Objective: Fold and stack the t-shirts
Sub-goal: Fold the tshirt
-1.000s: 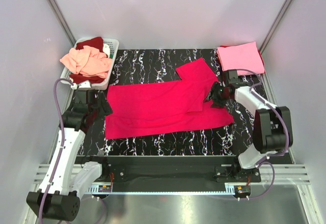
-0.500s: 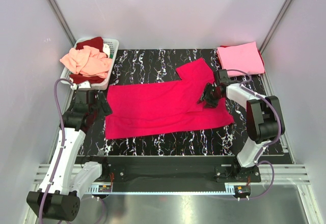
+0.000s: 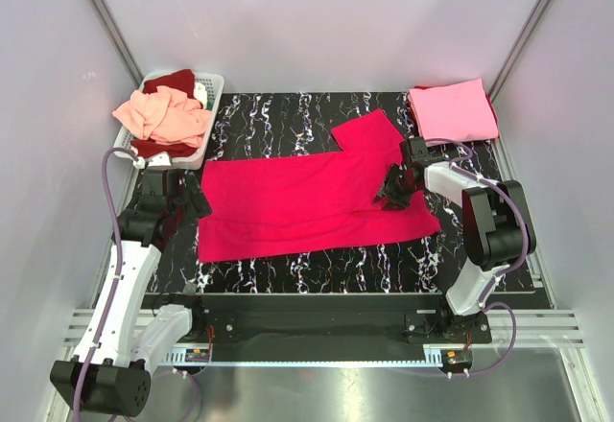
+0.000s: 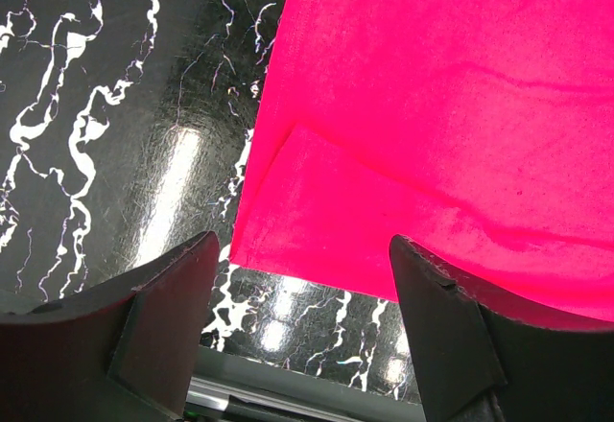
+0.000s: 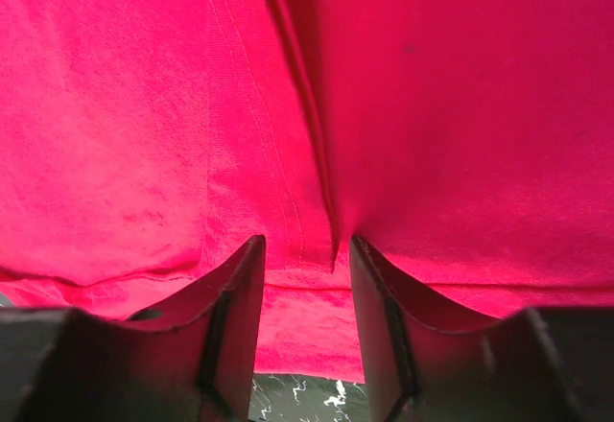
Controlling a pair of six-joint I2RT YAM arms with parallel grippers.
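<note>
Pink shirt (image 3: 453, 108) lay folded at the table's far right corner, while the right end effector (image 3: 394, 192) was open over a ridge of the half-folded crimson shirt (image 3: 307, 201), others unfolded.

table (image 3: 278, 269): black top with white wiggly lines | red t-shirt (image 3: 297, 201): spread flat in the middle | pink t-shirt (image 3: 453, 108): folded, far right corner | white basket (image 3: 211, 96): far left corner, clothes piled inside
</note>
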